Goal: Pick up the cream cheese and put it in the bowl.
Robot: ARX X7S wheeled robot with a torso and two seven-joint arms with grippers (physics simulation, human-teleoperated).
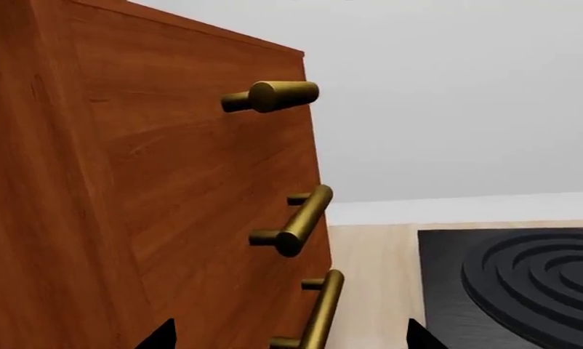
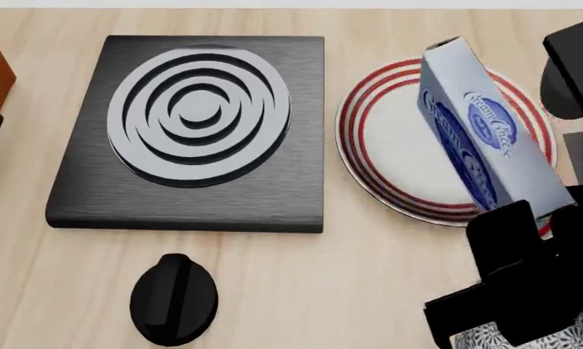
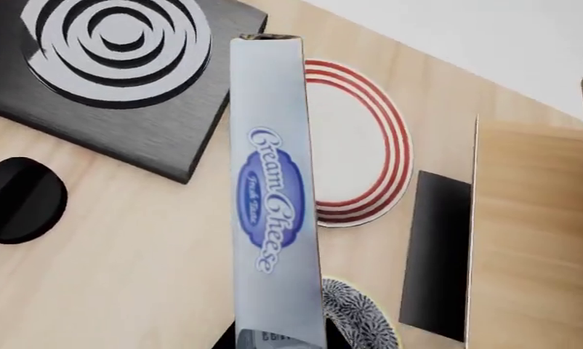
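Observation:
The cream cheese [image 2: 476, 123] is a pale blue-grey box with a dark blue oval label. It hangs tilted above the white plate with red rings [image 2: 389, 138], and my right gripper [image 2: 520, 218] is shut on its lower end. In the right wrist view the cream cheese [image 3: 272, 182] runs away from the gripper [image 3: 277, 339], with a dark finger on either side of it. The patterned bowl [image 3: 361, 314] lies just beside the gripper, and only a sliver of the bowl [image 2: 578, 334] shows in the head view's corner. My left gripper [image 1: 291, 342] is open and holds nothing.
A black burner plate with grey rings [image 2: 199, 109] lies left of the red-ringed plate, and a black knob [image 2: 173, 298] sits nearer to me. A wooden cabinet [image 1: 126, 182] with brass handles [image 1: 302, 218] stands close to my left gripper.

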